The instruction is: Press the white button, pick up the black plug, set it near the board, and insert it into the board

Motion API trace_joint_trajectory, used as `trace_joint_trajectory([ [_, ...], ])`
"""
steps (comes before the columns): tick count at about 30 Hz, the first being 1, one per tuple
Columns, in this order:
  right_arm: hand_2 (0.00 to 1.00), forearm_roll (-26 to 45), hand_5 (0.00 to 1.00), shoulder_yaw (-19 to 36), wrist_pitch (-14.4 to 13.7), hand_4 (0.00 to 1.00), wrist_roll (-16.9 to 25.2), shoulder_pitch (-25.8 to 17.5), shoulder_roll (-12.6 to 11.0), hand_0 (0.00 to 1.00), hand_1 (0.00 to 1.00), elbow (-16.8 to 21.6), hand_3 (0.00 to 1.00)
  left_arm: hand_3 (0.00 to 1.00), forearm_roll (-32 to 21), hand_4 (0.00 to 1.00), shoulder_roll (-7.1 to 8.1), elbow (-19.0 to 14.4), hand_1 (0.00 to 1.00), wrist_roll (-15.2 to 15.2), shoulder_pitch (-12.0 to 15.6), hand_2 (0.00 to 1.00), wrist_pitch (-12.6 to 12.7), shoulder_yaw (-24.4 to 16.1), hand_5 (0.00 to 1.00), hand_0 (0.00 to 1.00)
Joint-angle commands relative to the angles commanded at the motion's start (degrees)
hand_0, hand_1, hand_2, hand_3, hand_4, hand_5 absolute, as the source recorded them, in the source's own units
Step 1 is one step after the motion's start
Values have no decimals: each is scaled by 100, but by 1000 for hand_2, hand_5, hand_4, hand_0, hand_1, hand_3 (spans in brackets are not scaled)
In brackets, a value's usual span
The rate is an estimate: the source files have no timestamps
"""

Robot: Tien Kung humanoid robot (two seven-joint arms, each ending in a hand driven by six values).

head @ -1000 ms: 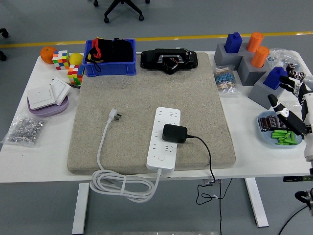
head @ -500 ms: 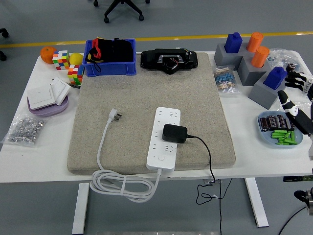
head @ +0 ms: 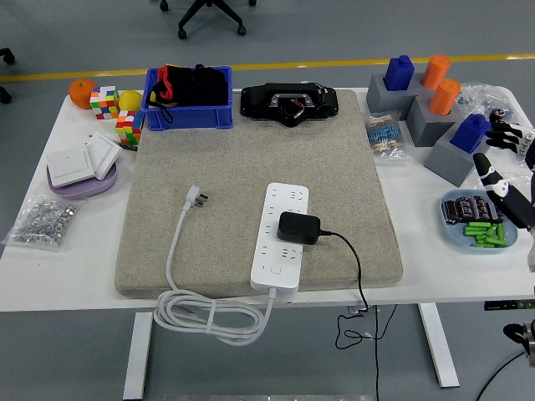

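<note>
The white power strip (head: 281, 236) lies on the grey mat (head: 251, 175), with its white button (head: 277, 269) near its front end. The black plug (head: 298, 228) sits in the strip's middle sockets, its black cord (head: 355, 267) running off the table's front edge. The strip's own white cord (head: 180, 251) and plug (head: 196, 197) lie to the left. My right hand (head: 508, 171) is at the far right edge above the blue dish, fingers spread and empty, far from the strip. My left hand is out of view.
A blue bin (head: 189, 98) and a black device (head: 289, 104) stand at the mat's back. Grey blocks with blue and orange pegs (head: 422, 96) are back right. A blue dish of batteries (head: 476, 224) is at the right. Switches on a purple plate (head: 79, 167), cubes and fruit are left.
My right hand has drawn back to the right and a little up, away from the dish, toward the picture's edge. The plug and strip have not moved.
</note>
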Motion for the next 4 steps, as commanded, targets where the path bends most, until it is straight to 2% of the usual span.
trace_joint_trajectory([
  [4,621,-12,630,16,2,895,-6,-5,11,664,585,-11,678,733,-39,648,-3,0,710,-7,-18,665,-6,42,543,775],
])
